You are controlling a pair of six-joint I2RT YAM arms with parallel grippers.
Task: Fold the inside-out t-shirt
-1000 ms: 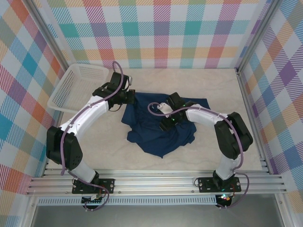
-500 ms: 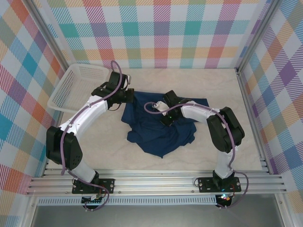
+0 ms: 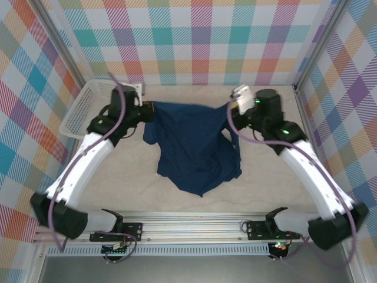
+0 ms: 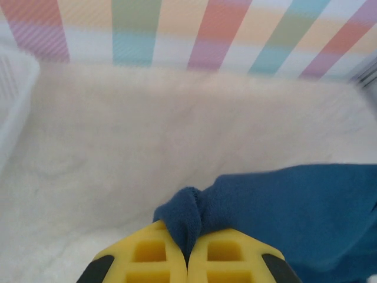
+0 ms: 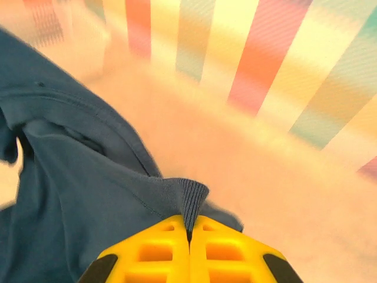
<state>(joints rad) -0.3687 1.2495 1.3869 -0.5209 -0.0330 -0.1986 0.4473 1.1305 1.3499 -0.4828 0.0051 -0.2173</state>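
Stretching the inside-out t-shirt (image 3: 191,147) across upper centre of frame, up from its earlier mid-frame heap; pinched shut on fabric edges by left gripper (image 3: 144,109) and right gripper (image 3: 231,113), now drawn well apart; probably ready for laying flat.

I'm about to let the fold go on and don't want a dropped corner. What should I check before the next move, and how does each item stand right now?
1. Left claw shut on the t-shirt: ok, navy fabric is pinched between its yellow fingers.
2. Right claw shut on the t-shirt: ok, it pinches a ribbed edge.
3. Top edge spread between the two claws: ok.
4. Whole t-shirt lifted off the table: not ok, the lower part lies bunched on it.
5. White basket apart from the cloth: ok, it sits to the left.
6. Which side faces out: cannot tell.
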